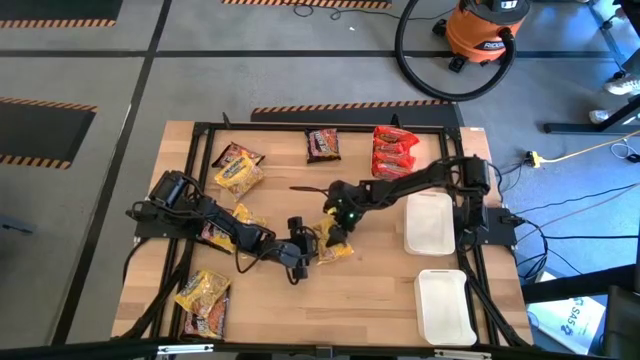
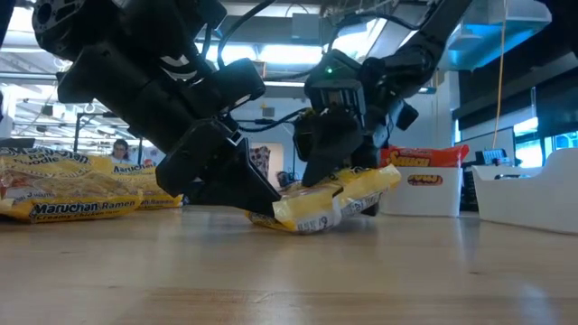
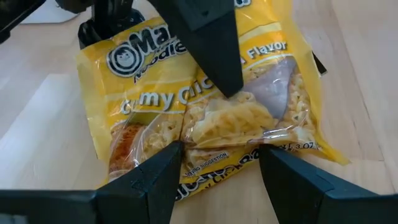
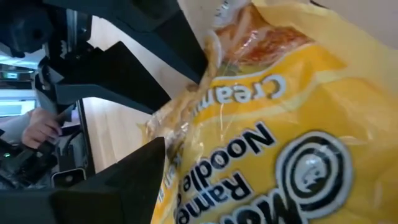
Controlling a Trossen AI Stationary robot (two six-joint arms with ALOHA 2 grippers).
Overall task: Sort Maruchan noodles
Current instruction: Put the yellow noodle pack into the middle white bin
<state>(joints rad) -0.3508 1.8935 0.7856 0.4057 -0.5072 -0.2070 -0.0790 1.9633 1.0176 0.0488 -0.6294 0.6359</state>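
Observation:
A yellow Maruchan noodles packet [image 1: 335, 243] lies mid-table between my two grippers. My right gripper [image 1: 338, 222] reaches in from the right and is part open, with the packet between its fingers. My left gripper [image 1: 303, 250] comes from the left, open. In the left wrist view its fingers [image 3: 158, 177] stand astride the packet's near end [image 3: 217, 158]; whether they touch it, I cannot tell. Other yellow packets [image 1: 238, 168] [image 1: 205, 300], a dark brown one [image 1: 322, 145] and red ones [image 1: 393, 150] lie flat on the table. My right gripper holds the yellow packet from above, slanting down from the table's right. One finger [image 3: 208, 50] lies on the printed face [image 3: 249, 106]; the packet hides the other. The packet is tilted: its right end [image 2: 384, 179] is raised, its left end [image 2: 298, 219] is on the table.
Two white foam trays [image 1: 430, 222] [image 1: 445, 305] sit on the table's right side. Another yellow packet [image 1: 225, 228] lies under my left arm. A black frame [image 1: 330, 128] runs along the table's edges. Bare wood [image 1: 370, 300] is free near the front.

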